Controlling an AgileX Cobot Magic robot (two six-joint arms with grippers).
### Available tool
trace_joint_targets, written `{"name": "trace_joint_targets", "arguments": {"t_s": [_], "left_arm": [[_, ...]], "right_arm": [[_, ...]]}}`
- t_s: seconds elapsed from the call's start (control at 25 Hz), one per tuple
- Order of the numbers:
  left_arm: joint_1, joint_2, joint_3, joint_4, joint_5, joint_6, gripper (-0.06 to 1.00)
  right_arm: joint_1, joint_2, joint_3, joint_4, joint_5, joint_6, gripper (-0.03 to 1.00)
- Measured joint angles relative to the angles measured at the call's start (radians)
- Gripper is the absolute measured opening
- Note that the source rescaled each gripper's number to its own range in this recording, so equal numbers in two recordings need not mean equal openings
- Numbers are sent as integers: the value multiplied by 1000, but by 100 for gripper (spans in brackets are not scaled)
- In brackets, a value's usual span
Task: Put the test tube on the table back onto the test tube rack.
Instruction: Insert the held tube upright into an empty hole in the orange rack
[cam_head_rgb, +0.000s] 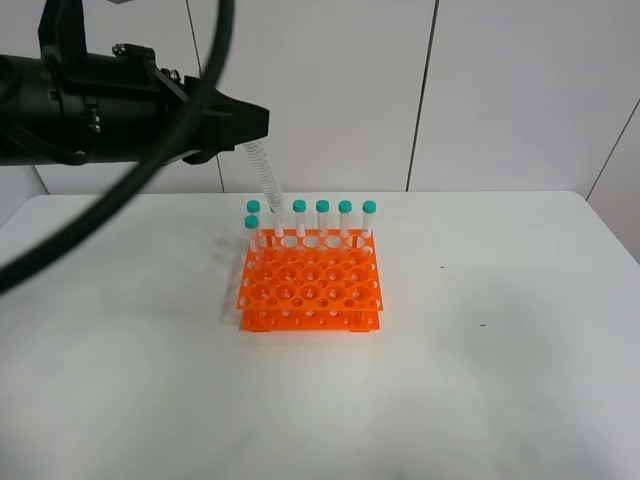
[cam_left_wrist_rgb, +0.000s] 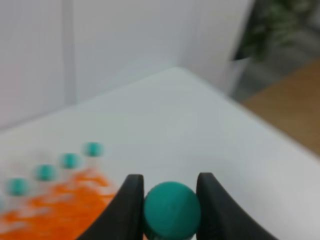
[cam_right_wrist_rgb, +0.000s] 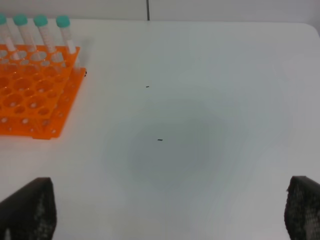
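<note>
One test tube (cam_head_rgb: 264, 178), cap in clenched left gripper (cam_left_wrist_rgb: 170, 182), tip seemingly over the rack (cam_head_rgb: 310, 285).

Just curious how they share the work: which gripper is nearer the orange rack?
Left. The left gripper holds a tube tilted just above the rack's back row; the right gripper, open, hangs over the table well off to the rack's side.

Blurred test tube rack (cam_left_wrist_rgb: 52, 212), left wrist view
</note>
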Motion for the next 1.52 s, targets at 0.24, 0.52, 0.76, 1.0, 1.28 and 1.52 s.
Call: {"name": "trace_joint_targets", "arguments": {"t_s": [0.24,0.52,0.76,1.0,1.28,1.52], "left_arm": [[-66,56,0,586,-129,-527,0],[-72,285,0,730,-311,-611,0],[-72,412,0,735,-378,-621,0],[-71,477,-61,735,-392,-695,0],[5,602,-249,738,-251,-712,0],[69,618,-256,738,-243,-754,0]], "right_arm": [[0,0,0,0,0,0,100],[0,0,0,0,0,0,100],[0,0,0,0,0,0,100],[0,0,0,0,0,0,100],[0,0,0,0,0,0,100],[0,0,0,0,0,0,100]]}}
